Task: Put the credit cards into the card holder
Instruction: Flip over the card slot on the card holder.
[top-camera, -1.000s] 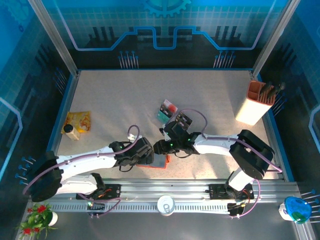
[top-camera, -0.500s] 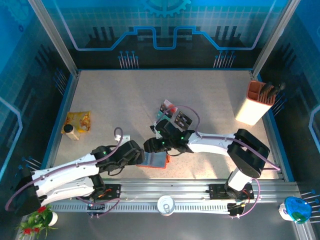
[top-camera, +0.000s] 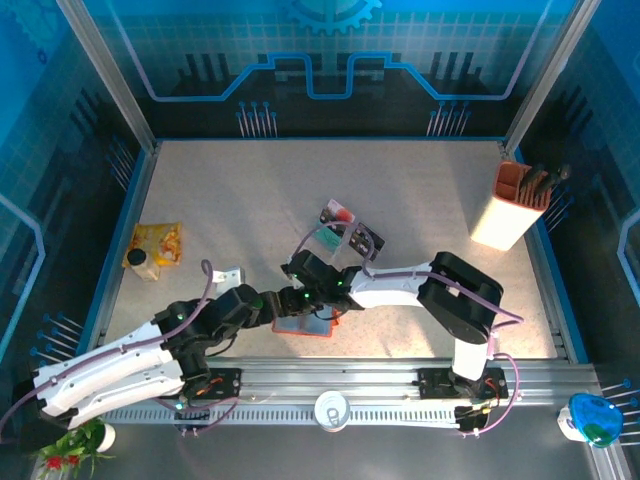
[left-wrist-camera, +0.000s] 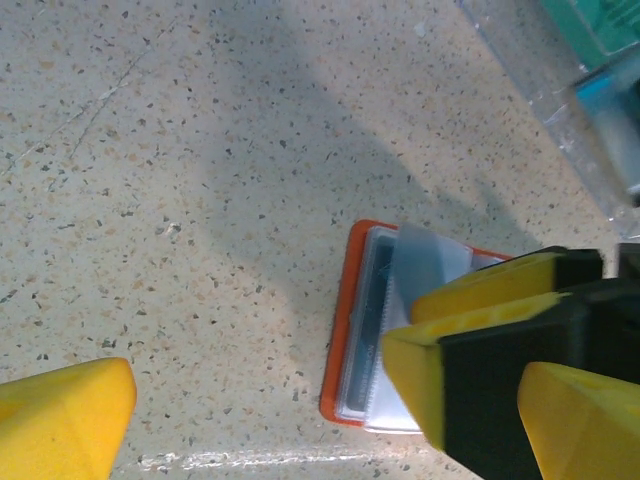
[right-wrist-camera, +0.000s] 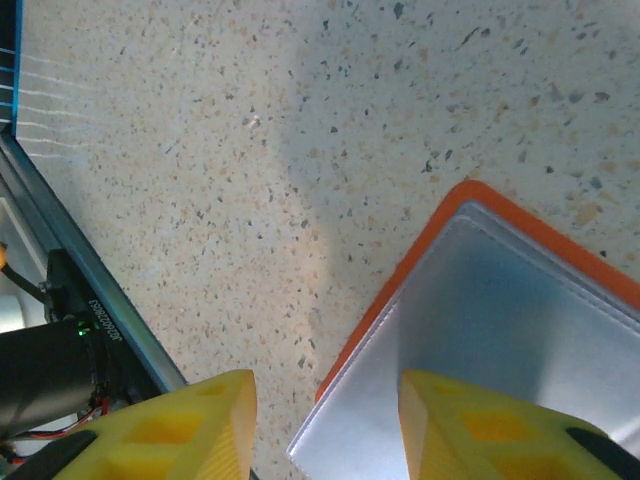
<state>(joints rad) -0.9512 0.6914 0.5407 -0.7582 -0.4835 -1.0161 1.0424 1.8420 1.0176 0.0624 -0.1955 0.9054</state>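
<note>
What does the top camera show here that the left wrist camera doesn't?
Top view: the whole table, with the pen box at the far right, a yellow packet at the left and both arms. Left wrist view: a close look at the clear inner pocket of the wallet, which lies open. Both: the orange wallet, the clear tray holding cards, and the right end effector at the wallet.

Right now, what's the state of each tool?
Left tool: wide open, holding nothing.
Right tool: partly open, straddling the wallet's edge, not clamped on it.
</note>
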